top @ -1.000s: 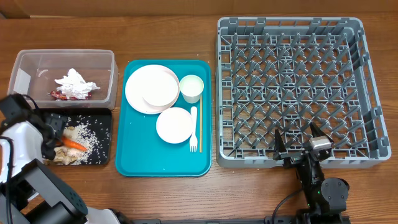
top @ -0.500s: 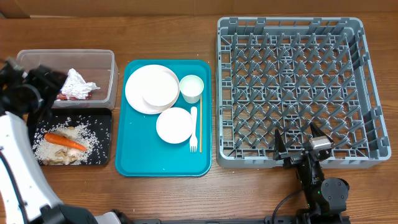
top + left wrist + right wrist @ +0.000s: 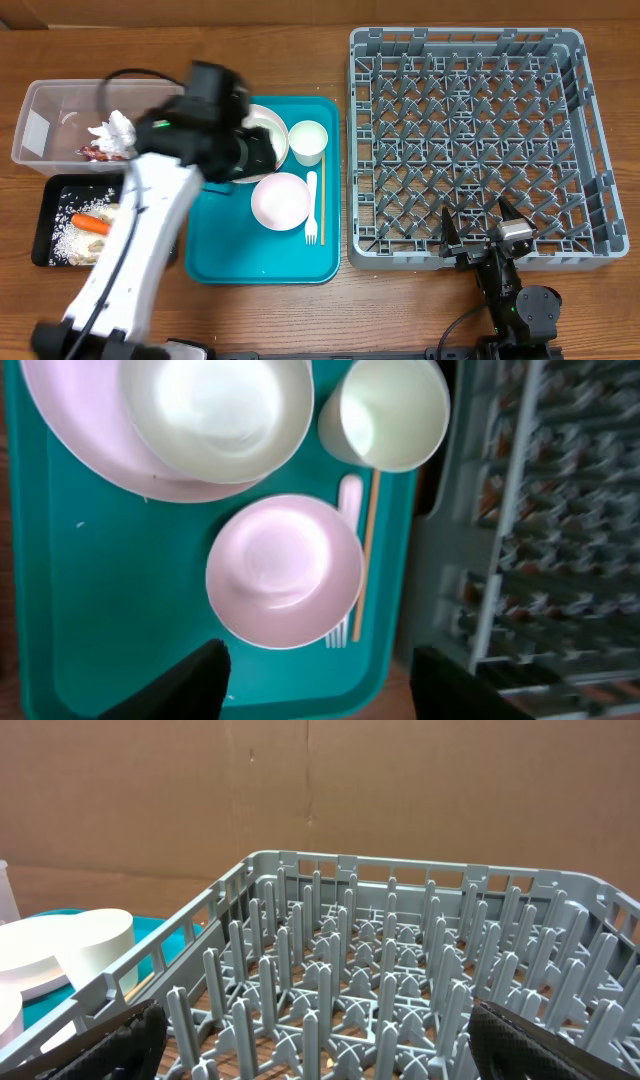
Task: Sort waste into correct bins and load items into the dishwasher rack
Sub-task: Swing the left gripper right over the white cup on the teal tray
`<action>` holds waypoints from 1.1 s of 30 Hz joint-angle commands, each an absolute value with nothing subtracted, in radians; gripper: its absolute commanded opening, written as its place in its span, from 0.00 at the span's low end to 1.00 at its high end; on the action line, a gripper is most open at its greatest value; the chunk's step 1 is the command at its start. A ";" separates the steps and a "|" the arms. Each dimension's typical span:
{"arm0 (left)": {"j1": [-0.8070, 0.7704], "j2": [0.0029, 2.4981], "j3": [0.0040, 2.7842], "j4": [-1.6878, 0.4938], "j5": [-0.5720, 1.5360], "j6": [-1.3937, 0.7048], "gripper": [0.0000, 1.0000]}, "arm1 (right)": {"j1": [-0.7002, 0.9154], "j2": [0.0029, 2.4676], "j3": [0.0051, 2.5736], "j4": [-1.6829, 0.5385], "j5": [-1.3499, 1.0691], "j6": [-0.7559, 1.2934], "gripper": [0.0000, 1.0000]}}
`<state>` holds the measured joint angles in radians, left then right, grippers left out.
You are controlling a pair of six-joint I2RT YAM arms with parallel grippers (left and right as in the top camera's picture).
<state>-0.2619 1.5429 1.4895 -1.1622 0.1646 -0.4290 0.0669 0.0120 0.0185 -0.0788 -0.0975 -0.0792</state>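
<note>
My left gripper (image 3: 260, 156) (image 3: 322, 682) is open and empty, high over the teal tray (image 3: 230, 245). A small pink plate (image 3: 280, 200) (image 3: 285, 570) lies just ahead of its fingers. A white bowl (image 3: 215, 405) sits on the large white plate (image 3: 80, 450). The white cup (image 3: 307, 141) (image 3: 385, 410), white fork (image 3: 311, 208) and chopstick (image 3: 322, 205) (image 3: 367, 545) lie at the tray's right. The clear tub (image 3: 50, 105) holds the napkin (image 3: 115, 128) and red wrapper (image 3: 95, 152). The black tray (image 3: 45, 200) holds the carrot (image 3: 90, 223) and rice. My right gripper (image 3: 480, 232) (image 3: 345, 1045) is open at the grey rack (image 3: 465, 120) (image 3: 350, 940).
The rack holds nothing. The left arm lies across the tray's left half and hides part of the large plate and of the black tray. Brown cardboard stands behind the table in the right wrist view.
My left arm swung from the bins at the far left to above the teal tray. The black tray has not moved. The right arm has not moved.
</note>
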 commanded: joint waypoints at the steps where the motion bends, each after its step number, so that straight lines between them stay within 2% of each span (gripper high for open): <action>1: -0.345 1.640 1.501 -1.177 0.028 -0.503 0.58 | 0.072 0.006 0.008 -0.074 -0.099 -0.076 1.00; 4: -0.382 1.722 1.501 -1.177 0.049 -0.522 0.53 | 0.072 0.006 0.008 -0.074 -0.099 -0.076 1.00; 6: -0.388 1.773 1.501 -1.176 0.084 -0.520 0.63 | 0.072 0.006 0.008 -0.074 -0.099 -0.076 1.00; 8: -0.386 1.819 1.501 -1.177 0.136 -0.511 0.68 | 0.072 0.006 0.008 -0.074 -0.099 -0.076 1.00; 11: -0.374 1.880 1.501 -1.174 0.239 -0.453 0.68 | 0.072 0.006 0.008 -0.074 -0.099 -0.076 1.00; 12: -0.371 1.896 1.501 -1.173 0.270 -0.432 0.73 | 0.072 0.006 0.008 -0.074 -0.099 -0.076 1.00; 13: -0.368 1.908 1.501 -1.169 0.286 -0.425 0.82 | 0.072 0.006 0.008 -0.074 -0.099 -0.076 1.00; 14: -0.366 1.915 1.501 -1.161 0.290 -0.426 0.85 | 0.072 0.006 0.008 -0.074 -0.099 -0.076 1.00; 15: -0.365 1.919 1.501 -1.145 0.294 -0.427 0.84 | 0.072 0.006 0.008 -0.074 -0.099 -0.076 1.00; 17: -0.364 1.917 1.509 -1.110 0.300 -0.427 0.64 | 0.072 0.006 0.008 -0.074 -0.099 -0.076 1.00; 19: -0.364 1.916 1.556 -1.104 0.300 -0.427 0.55 | 0.072 0.006 0.008 -0.074 -0.099 -0.076 1.00; 23: -0.364 1.916 1.685 -1.116 0.255 -0.487 0.56 | 0.072 0.006 0.008 -0.074 -0.099 -0.076 1.00; 27: -0.364 1.916 1.777 -1.104 0.093 -0.595 0.65 | 0.072 0.006 0.008 -0.074 -0.099 -0.076 1.00; 33: -0.364 1.958 1.775 -1.061 0.055 -0.636 0.66 | 0.072 0.006 0.008 -0.074 -0.099 -0.076 1.00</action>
